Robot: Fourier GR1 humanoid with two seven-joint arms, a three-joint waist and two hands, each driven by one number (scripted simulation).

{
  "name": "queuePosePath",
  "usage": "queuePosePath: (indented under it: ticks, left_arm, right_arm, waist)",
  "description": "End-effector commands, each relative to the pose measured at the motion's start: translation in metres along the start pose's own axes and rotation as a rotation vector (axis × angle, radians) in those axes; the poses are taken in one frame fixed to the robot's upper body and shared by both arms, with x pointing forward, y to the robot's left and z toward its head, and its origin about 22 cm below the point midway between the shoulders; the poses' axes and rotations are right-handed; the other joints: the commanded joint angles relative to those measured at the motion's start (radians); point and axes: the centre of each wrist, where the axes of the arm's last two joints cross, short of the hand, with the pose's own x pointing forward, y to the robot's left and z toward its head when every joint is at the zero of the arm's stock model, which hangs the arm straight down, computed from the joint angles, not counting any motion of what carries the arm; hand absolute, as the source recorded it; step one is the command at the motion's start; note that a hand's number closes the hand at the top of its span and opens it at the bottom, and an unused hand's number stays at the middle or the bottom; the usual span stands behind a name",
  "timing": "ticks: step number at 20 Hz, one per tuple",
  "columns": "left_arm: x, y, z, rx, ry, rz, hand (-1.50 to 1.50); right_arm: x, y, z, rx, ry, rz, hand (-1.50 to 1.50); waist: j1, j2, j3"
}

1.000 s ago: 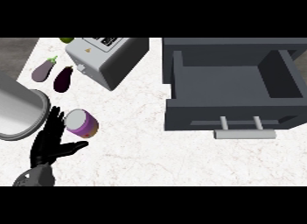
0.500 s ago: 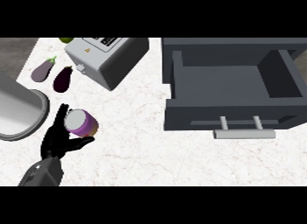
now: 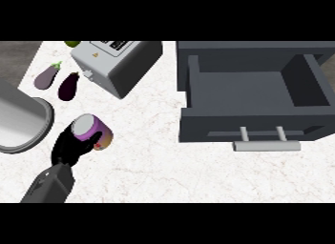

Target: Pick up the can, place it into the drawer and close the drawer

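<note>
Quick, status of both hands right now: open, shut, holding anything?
Left hand: shut, fingers curled round the can.
Right hand: not in view, so its state cannot be told.

Marble-look counter (image 3: 198, 176); matt grey drawer (image 3: 219, 126) (metal handle (image 3: 265, 146)).

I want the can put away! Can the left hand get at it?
Likely yes: the left hand is right at the can, a finger curled over its side, with nothing between them.
</note>
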Motion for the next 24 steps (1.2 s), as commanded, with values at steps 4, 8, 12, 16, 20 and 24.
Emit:
queuePosePath:
  ticks: [4,8,12,16,20,24]
  left_arm:
    - [0.018,-0.021,-0.022,-0.130,-0.071,0.046,1.50]
    - [0.034,-0.041,-0.029,-0.203,-0.117,0.057,1.50]
    - [0.031,-0.058,-0.029,-0.092,-0.155,0.049,1.50]
    - [0.045,-0.077,-0.020,-0.085,-0.157,0.058,1.50]
    - [0.070,-0.105,-0.010,-0.127,-0.196,0.030,1.50]
    - [0.092,-0.145,-0.014,-0.130,-0.241,-0.009,1.50]
  right_arm:
    - [0.003,0.014,-0.004,0.000,0.000,-0.015,-1.50]
    - [0.005,0.003,-0.001,-0.006,-0.011,-0.006,-1.50]
    - [0.003,0.001,0.004,-0.001,-0.008,-0.034,-1.50]
    - [0.005,0.017,0.003,-0.015,0.000,-0.013,-1.50]
    - [0.004,0.007,0.006,-0.032,-0.022,-0.021,-1.50]
    - [-0.001,-0.006,0.016,-0.015,-0.001,-0.010,-1.50]
  waist:
    - [0.001,0.000,0.000]
    - [0.008,-0.003,0.001]
    - [0.004,-0.002,0.001]
    - [0.009,-0.004,0.001]
    - [0.013,-0.005,0.002]
    - [0.002,-0.005,0.001]
